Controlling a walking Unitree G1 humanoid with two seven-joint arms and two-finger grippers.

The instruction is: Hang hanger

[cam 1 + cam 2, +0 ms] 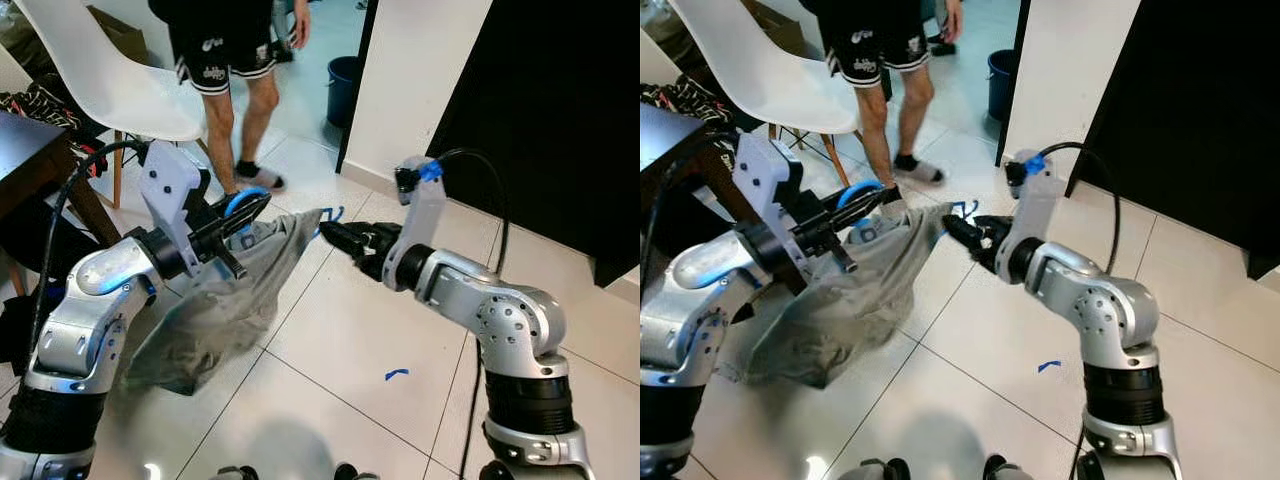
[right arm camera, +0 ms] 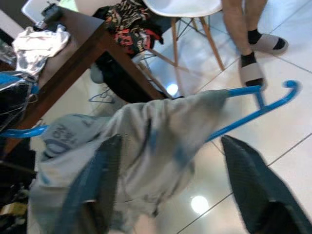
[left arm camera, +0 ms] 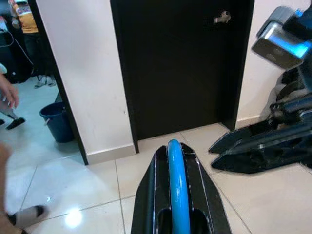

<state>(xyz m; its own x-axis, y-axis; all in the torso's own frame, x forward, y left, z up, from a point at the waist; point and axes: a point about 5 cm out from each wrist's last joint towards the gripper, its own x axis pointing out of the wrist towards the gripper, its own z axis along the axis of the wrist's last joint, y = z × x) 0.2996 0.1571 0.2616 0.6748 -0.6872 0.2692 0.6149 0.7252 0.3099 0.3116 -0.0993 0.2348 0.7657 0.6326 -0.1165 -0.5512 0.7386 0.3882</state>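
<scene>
Left gripper [image 1: 240, 210] pinches the blue hanger [image 2: 253, 105] by one end, grey shirt [image 1: 215, 305] draped over it. Right gripper [image 1: 335, 235] spread wide, just beside hanger's far end. Person [image 1: 235, 60] stands beyond the shirt.

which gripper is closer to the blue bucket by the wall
Right. The right gripper reaches toward the doorway side where the blue bucket stands; the left gripper, shut on the blue hanger, sits farther off.
</scene>
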